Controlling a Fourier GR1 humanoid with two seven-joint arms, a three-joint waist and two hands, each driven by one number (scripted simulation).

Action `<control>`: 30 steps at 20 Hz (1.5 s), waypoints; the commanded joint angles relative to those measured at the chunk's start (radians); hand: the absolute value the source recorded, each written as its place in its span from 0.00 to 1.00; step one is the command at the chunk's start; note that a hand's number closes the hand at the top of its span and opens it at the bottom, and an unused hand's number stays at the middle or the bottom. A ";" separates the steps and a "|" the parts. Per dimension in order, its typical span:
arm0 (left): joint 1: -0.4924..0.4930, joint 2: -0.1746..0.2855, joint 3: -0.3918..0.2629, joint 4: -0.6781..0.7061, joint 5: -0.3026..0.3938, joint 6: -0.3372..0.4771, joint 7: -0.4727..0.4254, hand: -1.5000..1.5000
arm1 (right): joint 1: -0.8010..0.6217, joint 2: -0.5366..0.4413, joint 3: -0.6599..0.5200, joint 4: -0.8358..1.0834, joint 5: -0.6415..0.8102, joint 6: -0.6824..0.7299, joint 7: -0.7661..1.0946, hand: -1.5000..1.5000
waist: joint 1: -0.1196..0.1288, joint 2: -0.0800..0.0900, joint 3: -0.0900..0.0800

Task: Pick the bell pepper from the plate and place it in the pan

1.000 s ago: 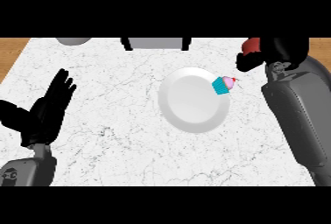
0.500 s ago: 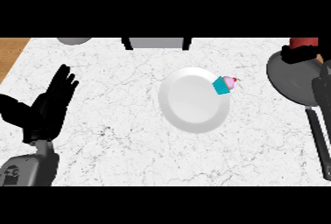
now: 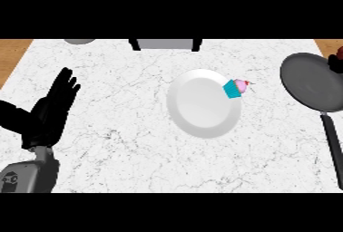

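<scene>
Right arm has swung off to the right since the earlier frames: forearm gone from over the pan (image 3: pixel 313 82), and the right hand (image 3: pixel 337 68) is now just a dark sliver at the view's right edge, at the pan's far-right rim. Its grip cannot be told from that sliver. Bell pepper (image 3: pixel 337 57) shows only as a dark red patch at the top of the sliver, against the hand, at the pan's rim and well apart from the plate (image 3: pixel 201 113); whether it touches the pan cannot be told. Pan bowl lies just left of the right hand, its handle (image 3: pixel 332 149) running back toward the near edge. Plate is further left of that hand, with a strip of bare counter (image 3: pixel 127 149) between plate and pan. Cupcake (image 3: pixel 236 88) is at the plate's right rim, on the side facing the pan. Left hand (image 3: pixel 52 108) rests low at the view's left, fingers straight, spread, pointing up, holding nothing. Counter's left edge and wood floor are just left of it; wide bare marble lies to its right as far as the plate. Ahead of its fingers, at the far edge, are a grey round object (image 3: pixel 80 41) and a dark-framed grey block (image 3: pixel 164 44).
</scene>
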 commanded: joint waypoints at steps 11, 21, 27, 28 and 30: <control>-0.087 -0.029 -0.035 0.014 -0.031 0.028 0.043 0.50 | -0.041 -0.023 -0.061 0.487 0.005 -0.198 -0.279 1.00 | 0.037 0.020 0.003; -0.004 -0.021 -0.040 -0.011 -0.014 -0.022 -0.012 0.50 | -0.031 -0.038 -0.203 0.585 -0.140 -0.079 -0.308 0.00 | 0.051 0.020 0.006; -0.014 -0.017 -0.008 0.005 0.000 -0.009 -0.004 0.50 | -0.016 -0.064 -0.371 0.533 -0.323 -0.046 -0.503 0.00 | 0.018 0.011 0.006; -0.026 -0.035 -0.029 0.024 -0.032 0.011 -0.027 0.50 | -0.016 -0.090 -0.396 0.534 -0.347 -0.027 -0.515 0.00 | 0.016 0.017 0.007; 0.005 -0.025 -0.023 -0.042 -0.015 0.012 0.025 0.50 | 0.000 -0.101 -0.461 0.540 -0.417 0.019 -0.544 0.00 | 0.019 0.006 0.007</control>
